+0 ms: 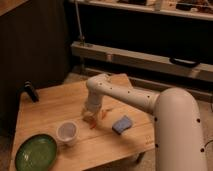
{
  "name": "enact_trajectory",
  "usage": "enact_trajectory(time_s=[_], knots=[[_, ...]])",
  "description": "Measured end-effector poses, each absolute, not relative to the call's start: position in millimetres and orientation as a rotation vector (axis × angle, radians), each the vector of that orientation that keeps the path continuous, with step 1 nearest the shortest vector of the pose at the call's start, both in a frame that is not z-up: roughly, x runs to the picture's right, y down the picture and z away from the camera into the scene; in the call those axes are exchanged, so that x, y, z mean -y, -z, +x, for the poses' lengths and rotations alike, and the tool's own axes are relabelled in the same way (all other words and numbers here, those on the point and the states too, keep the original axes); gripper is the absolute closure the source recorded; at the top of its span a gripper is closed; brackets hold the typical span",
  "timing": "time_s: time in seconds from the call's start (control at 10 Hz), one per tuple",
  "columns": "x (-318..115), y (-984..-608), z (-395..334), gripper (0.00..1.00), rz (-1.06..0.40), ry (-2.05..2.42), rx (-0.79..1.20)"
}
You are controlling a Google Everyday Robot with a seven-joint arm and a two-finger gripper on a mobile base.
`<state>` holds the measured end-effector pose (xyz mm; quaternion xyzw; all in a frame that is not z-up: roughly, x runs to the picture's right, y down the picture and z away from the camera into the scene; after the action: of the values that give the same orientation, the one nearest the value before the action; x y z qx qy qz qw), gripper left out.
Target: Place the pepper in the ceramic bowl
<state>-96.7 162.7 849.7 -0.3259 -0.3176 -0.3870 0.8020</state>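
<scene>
just below pincer: pepper on worktop; pincer state cannot tell. centre over pepper's middle, grip gently, then lift.

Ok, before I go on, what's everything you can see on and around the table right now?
table: one, light wood, middle of view
bowl: one, green, near left corner of the table
cup: one, white, just right of the bowl
pepper: one, orange-red, lying mid-table
sponge: one, blue, right of the pepper
dark object: one, black, far left edge of the table; cannot tell what it is
rail: one, grey, behind the table
arm: one, white, reaching in from the right
claw: one, pale, low over the pepper
</scene>
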Motion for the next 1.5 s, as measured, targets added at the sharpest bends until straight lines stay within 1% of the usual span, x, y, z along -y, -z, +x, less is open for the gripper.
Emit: enact_trajectory(time_s=[0.2, 0.4, 0.8, 1.3, 1.4, 1.5], knots=[[-147, -847, -91, 0.2, -0.686, 0.841, 0.673], [-142, -848, -81, 0.2, -0.686, 0.846, 0.655], [-145, -851, -36, 0.2, -0.685, 0.812, 0.619], [-157, -866, -25, 0.2, -0.671, 0.785, 0.63], [-157, -868, -27, 0.23, -0.668, 0.785, 0.634], [-158, -871, -26, 0.33, -0.669, 0.779, 0.637]])
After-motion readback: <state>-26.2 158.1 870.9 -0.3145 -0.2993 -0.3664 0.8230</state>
